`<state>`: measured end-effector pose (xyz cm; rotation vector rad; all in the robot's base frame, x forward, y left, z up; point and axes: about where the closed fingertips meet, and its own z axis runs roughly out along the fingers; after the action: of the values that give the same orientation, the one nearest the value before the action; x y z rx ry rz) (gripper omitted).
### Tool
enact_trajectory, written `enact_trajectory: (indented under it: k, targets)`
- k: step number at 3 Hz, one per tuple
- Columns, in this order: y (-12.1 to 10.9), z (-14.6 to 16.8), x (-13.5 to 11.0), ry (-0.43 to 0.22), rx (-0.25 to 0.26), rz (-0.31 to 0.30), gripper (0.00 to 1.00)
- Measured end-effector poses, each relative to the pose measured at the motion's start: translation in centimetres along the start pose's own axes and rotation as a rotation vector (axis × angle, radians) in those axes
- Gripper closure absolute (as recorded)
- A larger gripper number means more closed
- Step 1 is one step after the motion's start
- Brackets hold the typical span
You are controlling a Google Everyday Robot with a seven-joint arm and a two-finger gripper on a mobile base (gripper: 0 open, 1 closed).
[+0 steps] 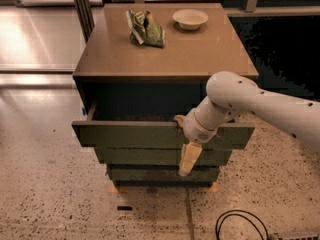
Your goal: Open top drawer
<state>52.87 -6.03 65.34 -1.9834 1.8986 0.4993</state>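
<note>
A crumpled green bag [145, 28] and, right of it, a pale bowl [190, 18] sit far back on the cabinet top [165, 59], with a black cable [239, 223] on the near-right floor.

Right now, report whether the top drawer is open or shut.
Open: the top drawer juts past the two fronts below, dark gap behind it. The tool sits at its top edge.

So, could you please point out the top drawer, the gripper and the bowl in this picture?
top drawer [125, 135]: camera view, bare left part of its pulled-out olive front.
gripper [186, 151]: camera view, its pale part hanging before the drawer front, right of centre.
bowl [190, 18]: camera view, the middle of its inside.
</note>
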Motion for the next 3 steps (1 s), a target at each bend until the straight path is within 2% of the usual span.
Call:
enact_trajectory:
  k: [1, 2, 3]
  targets:
    - [3.9, 0.1, -1.3, -0.037, -0.023, -0.003, 0.00]
    - [5.1, 0.2, -1.5, -0.041, -0.034, -0.005, 0.00]
    - [8.7, -2.8, -4.3, -0.040, -0.036, -0.014, 0.00]
